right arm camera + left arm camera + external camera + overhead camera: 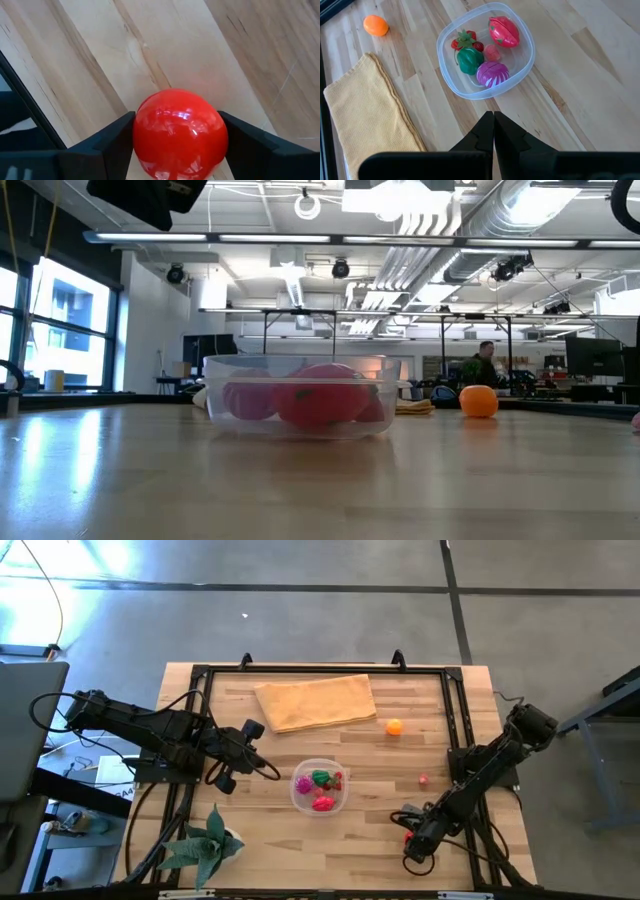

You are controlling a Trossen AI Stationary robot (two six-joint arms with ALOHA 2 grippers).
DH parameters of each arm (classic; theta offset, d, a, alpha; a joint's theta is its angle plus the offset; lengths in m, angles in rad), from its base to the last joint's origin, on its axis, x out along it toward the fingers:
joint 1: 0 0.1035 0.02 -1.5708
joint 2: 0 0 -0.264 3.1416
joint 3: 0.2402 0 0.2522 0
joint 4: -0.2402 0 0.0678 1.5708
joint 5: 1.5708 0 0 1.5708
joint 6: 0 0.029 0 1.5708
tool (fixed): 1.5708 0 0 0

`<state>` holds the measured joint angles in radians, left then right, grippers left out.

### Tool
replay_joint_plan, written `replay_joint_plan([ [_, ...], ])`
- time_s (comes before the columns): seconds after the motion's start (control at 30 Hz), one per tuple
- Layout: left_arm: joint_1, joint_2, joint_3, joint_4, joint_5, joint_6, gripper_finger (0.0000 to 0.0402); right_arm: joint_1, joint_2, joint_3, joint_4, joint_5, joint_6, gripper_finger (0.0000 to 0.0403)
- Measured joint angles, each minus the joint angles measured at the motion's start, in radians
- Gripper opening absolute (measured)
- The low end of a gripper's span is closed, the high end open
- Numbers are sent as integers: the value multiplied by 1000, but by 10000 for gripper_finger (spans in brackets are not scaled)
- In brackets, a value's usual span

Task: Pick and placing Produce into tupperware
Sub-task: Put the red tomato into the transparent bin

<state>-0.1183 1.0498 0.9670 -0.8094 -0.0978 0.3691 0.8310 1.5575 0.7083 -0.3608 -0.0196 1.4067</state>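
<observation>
Right gripper [175, 145]: at the table's near right; jaws stand wide, one finger on each side of the red ball [179, 134], apparently just touching, not yet clearly gripped.
Left gripper [493, 131]: fingers pressed together, holding nothing, waiting just left of the tupperware [320, 786].
Key relation: tupperware lies left of the right gripper, well apart.
Container contents: several pieces already inside.
Remaining produce: orange fruit [394, 726] and small pink piece [423, 780], far right.

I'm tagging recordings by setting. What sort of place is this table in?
Probably an open lab or industrial workshop: exposed ceiling ducts and strip lights overhead, a bare concrete floor around the wooden table, and monitors at desks behind it.
</observation>
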Motion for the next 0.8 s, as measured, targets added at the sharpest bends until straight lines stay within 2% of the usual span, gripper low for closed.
replay_joint_plan([
  [0.17,0,0,0,0,0,0,3,-12,7,50,-49,-5,-73,250],
  [0.37,0,0,0,0,0,0,3,-75,7,170,-124,18,-238,250],
  [0.6,0,0,0,0,0,0,3,-183,5,390,-319,74,-508,250],
  [0.8,0,0,0,0,0,0,3,-321,4,597,-430,148,-770,250],
])
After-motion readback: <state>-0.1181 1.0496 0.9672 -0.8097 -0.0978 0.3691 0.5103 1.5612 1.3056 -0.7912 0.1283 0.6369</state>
